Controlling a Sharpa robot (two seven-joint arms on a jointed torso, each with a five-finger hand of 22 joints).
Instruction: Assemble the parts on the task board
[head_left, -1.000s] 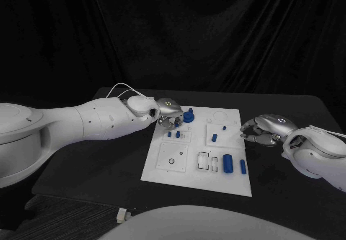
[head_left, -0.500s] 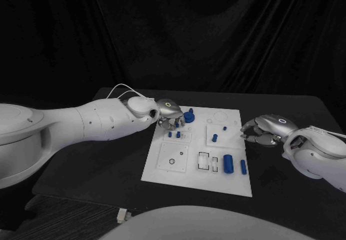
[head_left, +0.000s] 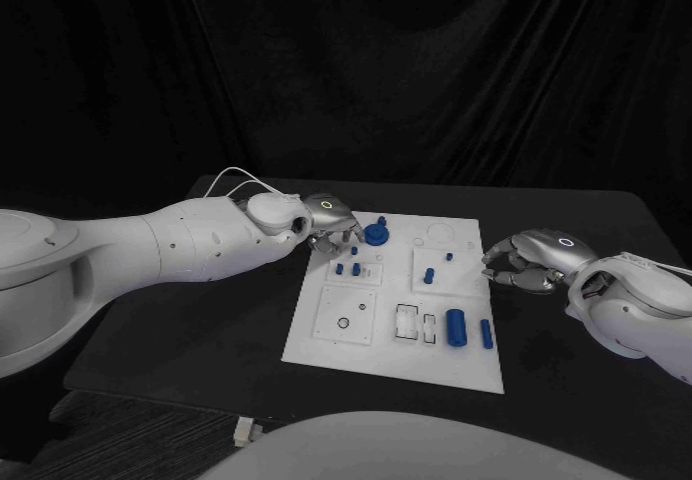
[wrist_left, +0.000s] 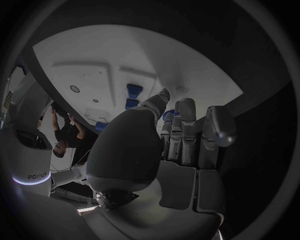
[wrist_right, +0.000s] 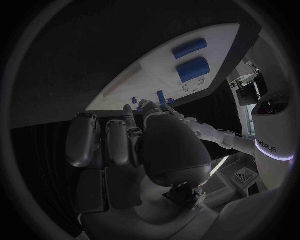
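Observation:
The white task board (head_left: 378, 345) lies mid-table. On it stand a round blue knob (head_left: 376, 235), small blue pegs (head_left: 346, 268), a blue cylinder (head_left: 456, 327) and a thinner one (head_left: 488, 335). My left hand (head_left: 329, 224) hovers over the board's far left corner, just left of the knob, with its fingers pointing down. The left wrist view shows these fingers (wrist_left: 187, 130) straight and side by side, the thumb close to them, over the board (wrist_left: 125, 60) and blue pegs (wrist_left: 133, 90). My right hand (head_left: 522, 261) hangs beside the board's right edge, its fingers (wrist_right: 106, 142) curled in on nothing.
The black table (head_left: 188, 330) runs wide on both sides of the board. A thin white cable (head_left: 238, 180) loops off my left wrist. In the right wrist view the board (wrist_right: 215, 35) carries two blue blocks (wrist_right: 190, 60).
My left hand has drawn a little to the left, away from the round blue knob, which stays in place. The right hand has not moved.

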